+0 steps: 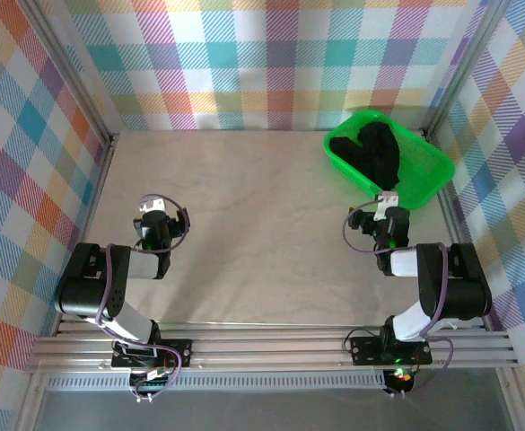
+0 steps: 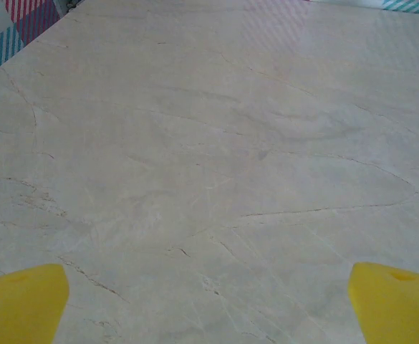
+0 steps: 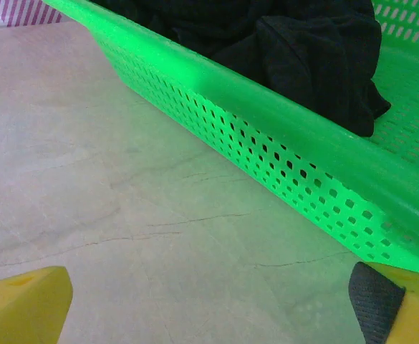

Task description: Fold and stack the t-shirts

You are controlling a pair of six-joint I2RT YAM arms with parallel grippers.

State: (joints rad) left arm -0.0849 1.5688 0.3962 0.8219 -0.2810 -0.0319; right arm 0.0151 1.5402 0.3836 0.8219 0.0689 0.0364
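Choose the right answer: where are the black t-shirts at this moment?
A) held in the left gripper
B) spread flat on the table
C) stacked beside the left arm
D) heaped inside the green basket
D: the t-shirts lie in a dark heap inside the green basket, within its mesh walls.

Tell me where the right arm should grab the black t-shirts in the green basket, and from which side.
Probably best: pinch the raised fold atop the t-shirts, coming down from above over the near rim. The cloth lies crumpled and humped, so folds stand up, while the perforated wall of the green basket blocks a low sideways approach by the right gripper.
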